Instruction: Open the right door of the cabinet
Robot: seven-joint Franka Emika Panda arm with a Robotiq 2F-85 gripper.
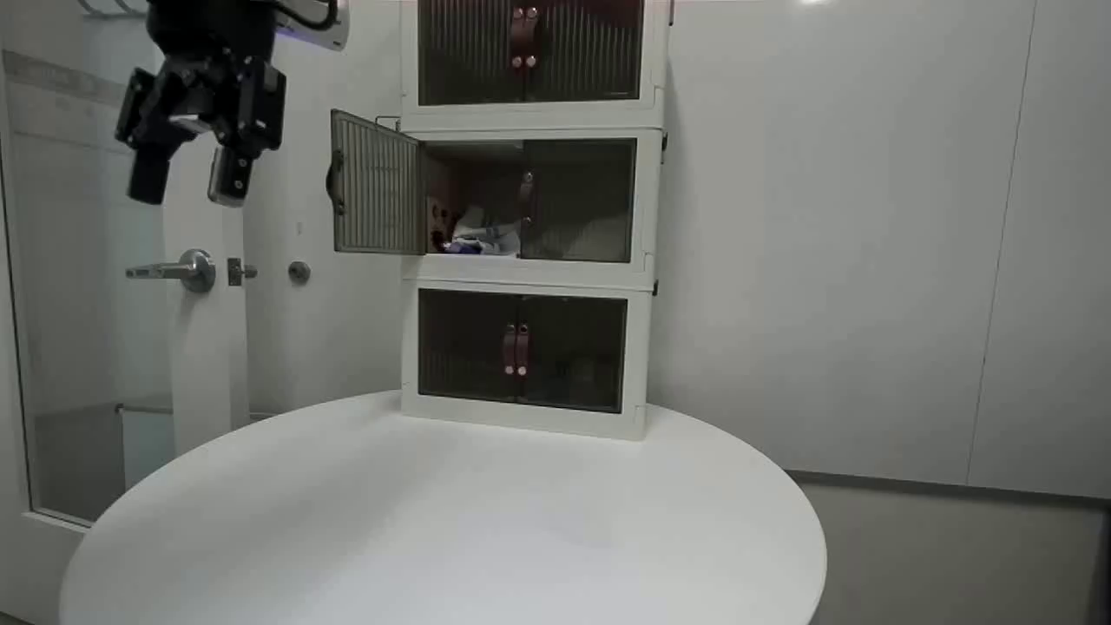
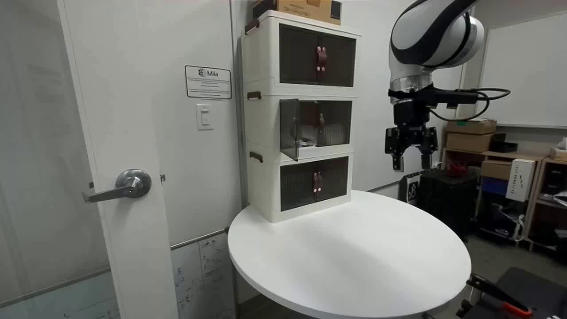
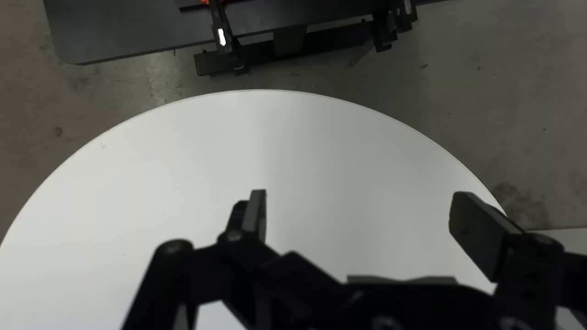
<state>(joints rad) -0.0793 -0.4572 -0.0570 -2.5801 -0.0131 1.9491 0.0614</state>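
The white cabinet [image 1: 647, 208] of stacked tiers stands on the table's back part; it also shows in an exterior view [image 2: 261, 128]. Its right door [image 1: 583, 204], a dark tinted panel in the middle tier with a brown strap handle, is shut; it also shows in an exterior view [image 2: 337, 124]. The matching left leaf [image 1: 379, 187] is swung open, showing white and blue items inside. My gripper [image 1: 188, 187] is open with nothing between its fingers. It points down in the air, apart from the cabinet, in both exterior views [image 2: 412, 164]. The wrist view shows its spread fingers [image 3: 360, 204] over the table.
The round white table [image 2: 354, 261] carries the cabinet. A cardboard box [image 2: 305, 8] lies on top of the cabinet. A room door with a metal handle [image 2: 133, 184] stands at one side. Shelves with boxes [image 2: 471, 139] and a dark stand [image 3: 133, 27] are around the table.
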